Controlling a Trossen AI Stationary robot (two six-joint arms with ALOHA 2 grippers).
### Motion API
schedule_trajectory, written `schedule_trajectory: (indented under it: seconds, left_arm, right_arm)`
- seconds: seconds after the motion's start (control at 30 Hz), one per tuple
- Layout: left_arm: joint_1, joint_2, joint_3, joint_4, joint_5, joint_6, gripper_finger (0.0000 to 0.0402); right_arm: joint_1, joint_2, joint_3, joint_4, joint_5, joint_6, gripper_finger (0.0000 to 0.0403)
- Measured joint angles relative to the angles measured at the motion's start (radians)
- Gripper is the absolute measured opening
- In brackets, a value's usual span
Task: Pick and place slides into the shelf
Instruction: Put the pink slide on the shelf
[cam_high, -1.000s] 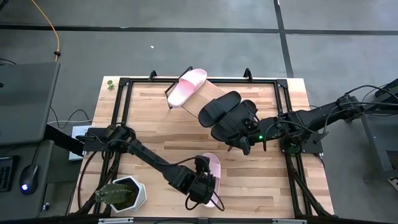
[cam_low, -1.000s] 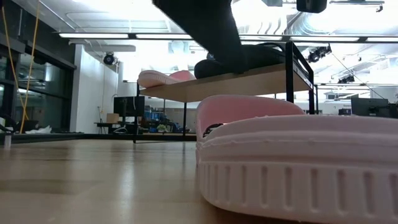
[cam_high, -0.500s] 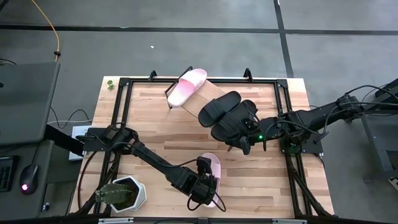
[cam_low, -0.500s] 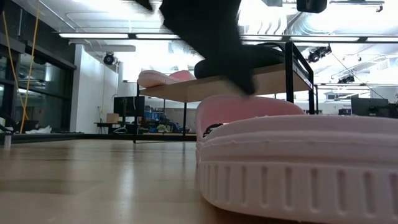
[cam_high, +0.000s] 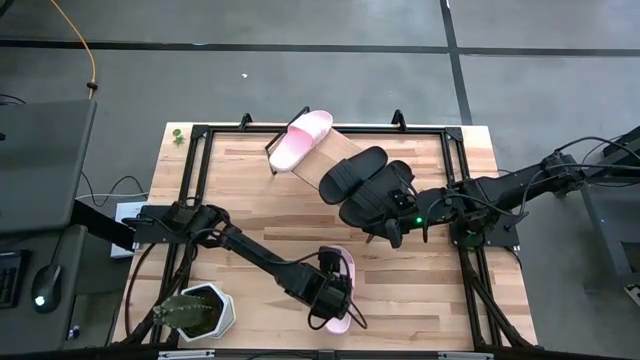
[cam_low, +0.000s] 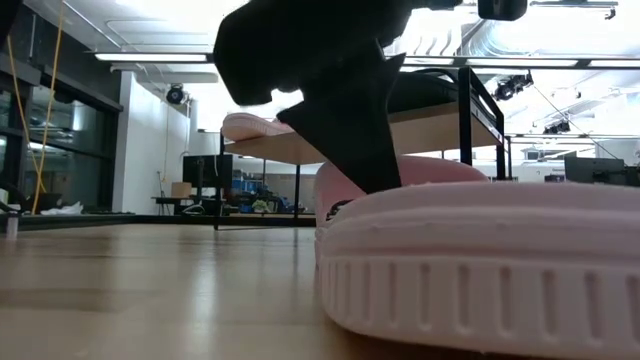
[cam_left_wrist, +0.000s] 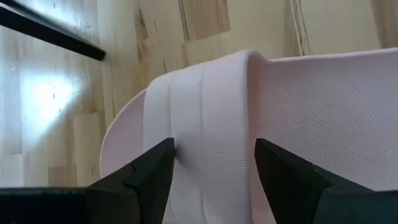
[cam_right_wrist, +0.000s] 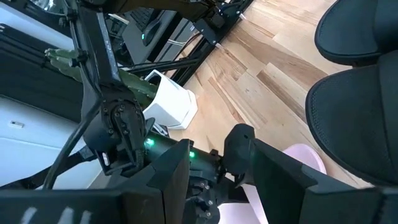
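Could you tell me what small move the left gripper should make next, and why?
Probably lower further and line up over the strap: the left gripper is open, its fingers still above the pink slide on the table, so reaching it likely comes before gripping and lifting it toward the shelf.

You see pale pink slide: woven-textured matt strap, ribbed rubbery sole edge in low view. Black slides: matt, smooth foam look. Surface: light wood planks, visible grain, slight sheen. Shelf: pale wood board on thin black metal frame. Plant pot: white, smooth plastic look.
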Motion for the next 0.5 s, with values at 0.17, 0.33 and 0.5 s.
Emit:
schedule_trajectory:
  seconds: [0.17,0.33,0.5]
  left_arm:
    - [0.016,0.0,0.0,0.0,-0.003,0.001,0.0211]
    - [0.031,0.0,0.0,-0.003,0.004,0.005,0.0211]
    - [0.031,0.0,0.0,-0.001,0.007,0.018,0.0211]
  right_arm:
    - [0.0,0.0,0.0,-0.001,-0.001,-0.002,0.0158]
    - [0.0,0.0,0.0,-0.003,0.004,-0.002,0.0158]
    - [0.0,0.0,0.0,-0.006,0.004,-0.002,0.0158]
